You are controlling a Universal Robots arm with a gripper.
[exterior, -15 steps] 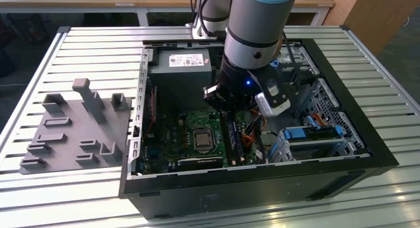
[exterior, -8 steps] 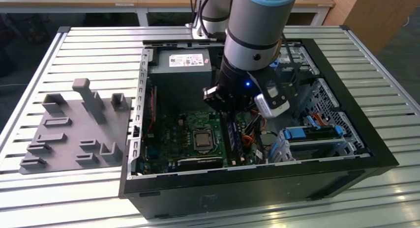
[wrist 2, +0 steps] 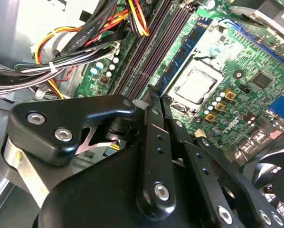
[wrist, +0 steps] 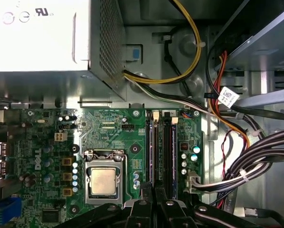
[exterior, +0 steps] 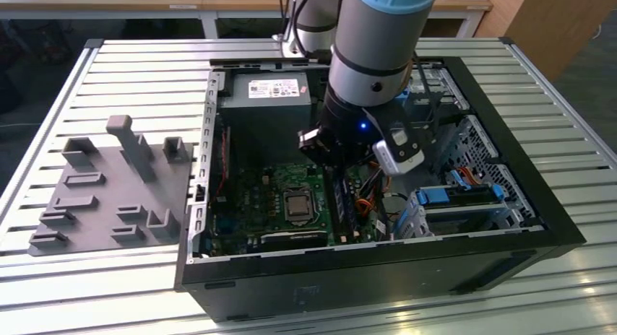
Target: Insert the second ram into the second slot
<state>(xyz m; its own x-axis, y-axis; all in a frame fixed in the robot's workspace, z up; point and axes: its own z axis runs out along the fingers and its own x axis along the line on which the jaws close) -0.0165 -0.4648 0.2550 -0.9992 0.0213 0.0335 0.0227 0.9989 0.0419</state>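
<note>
My hand (wrist: 154, 202) is shut and empty above the slots (wrist: 161, 152).

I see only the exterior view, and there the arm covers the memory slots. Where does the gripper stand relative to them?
Observer: In the first wrist view, the gripper lines up with the long dark memory slots, at one end of them.
Operator: What lies on each side of the slots?
Observer: The processor socket lies close on one side. A bundle of black cables lies on the other side, apart from the slots.
</note>
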